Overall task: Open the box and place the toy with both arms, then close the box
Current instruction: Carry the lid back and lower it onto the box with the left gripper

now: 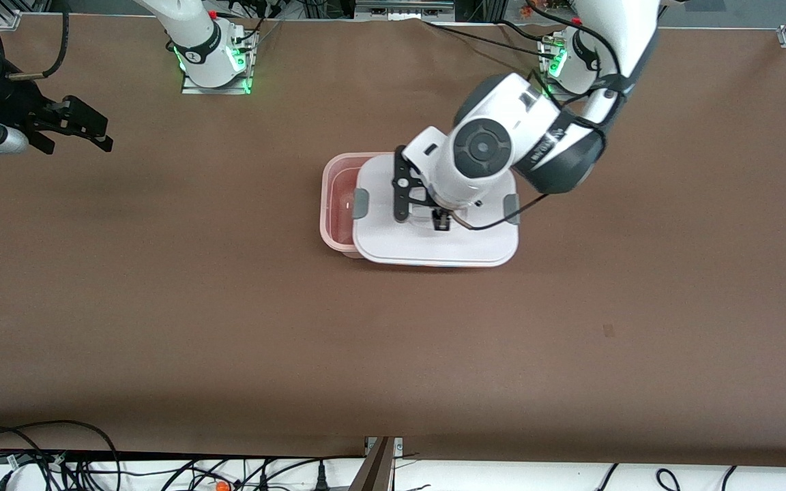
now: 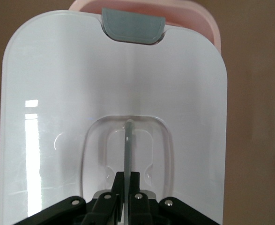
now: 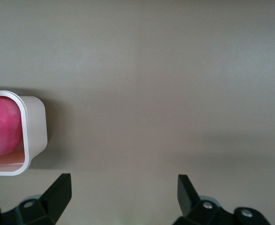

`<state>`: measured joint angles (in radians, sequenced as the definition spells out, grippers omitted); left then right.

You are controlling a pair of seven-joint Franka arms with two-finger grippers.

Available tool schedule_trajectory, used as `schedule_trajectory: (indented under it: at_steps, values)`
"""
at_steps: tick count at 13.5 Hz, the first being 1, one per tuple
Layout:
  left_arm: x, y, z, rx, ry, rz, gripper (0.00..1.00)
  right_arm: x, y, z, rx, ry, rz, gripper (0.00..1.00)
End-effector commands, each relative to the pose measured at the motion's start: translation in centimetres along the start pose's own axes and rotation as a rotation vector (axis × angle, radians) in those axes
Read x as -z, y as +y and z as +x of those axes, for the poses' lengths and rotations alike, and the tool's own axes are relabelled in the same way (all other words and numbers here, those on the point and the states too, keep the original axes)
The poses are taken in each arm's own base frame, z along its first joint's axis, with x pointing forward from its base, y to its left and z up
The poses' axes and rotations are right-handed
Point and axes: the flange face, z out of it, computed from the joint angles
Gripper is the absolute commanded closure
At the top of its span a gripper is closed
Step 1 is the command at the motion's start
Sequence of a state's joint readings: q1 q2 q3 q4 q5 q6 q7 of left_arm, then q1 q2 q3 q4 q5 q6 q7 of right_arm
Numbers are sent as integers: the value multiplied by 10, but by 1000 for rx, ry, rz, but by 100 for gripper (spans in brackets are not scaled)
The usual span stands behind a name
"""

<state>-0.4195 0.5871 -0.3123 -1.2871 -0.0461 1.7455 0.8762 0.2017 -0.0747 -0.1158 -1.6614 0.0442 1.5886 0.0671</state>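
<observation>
The pinkish box (image 1: 336,204) stands mid-table with one end uncovered. Its white lid (image 1: 434,239) with grey side clips (image 1: 360,203) lies over most of it, shifted toward the left arm's end. My left gripper (image 1: 441,221) is over the lid's middle, shut on the clear handle. In the left wrist view the fingers (image 2: 120,180) pinch the upright handle (image 2: 128,140) on the lid (image 2: 57,93), and the box rim (image 2: 207,23) shows past a clip (image 2: 133,27). My right gripper (image 1: 89,129) waits open over bare table at the right arm's end. Its wrist view shows the gripper (image 3: 124,185), a box corner (image 3: 34,126) and the pink toy (image 3: 3,124) inside.
Brown cloth covers the table (image 1: 393,341). The right arm's base (image 1: 212,58) and the left arm's base (image 1: 570,61) stand at the edge farthest from the front camera. Cables (image 1: 59,457) hang below the nearest edge.
</observation>
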Motion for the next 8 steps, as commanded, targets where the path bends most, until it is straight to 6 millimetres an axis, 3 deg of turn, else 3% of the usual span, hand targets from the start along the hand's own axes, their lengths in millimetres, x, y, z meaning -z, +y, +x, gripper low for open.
schedule_trajectory:
  at_steps: [1, 4, 8]
  values:
    - [-17, 0, 12, 13, -2, -4, 100, -1, -4, -4, 20, 3, -36, 0]
    - [-40, 24, 47, 82, -13, -8, 100, -1, -3, 2, 21, 20, -54, 0]
    - [-66, 14, 51, 83, 12, 10, 100, 11, -5, 1, 17, 38, -65, 0]
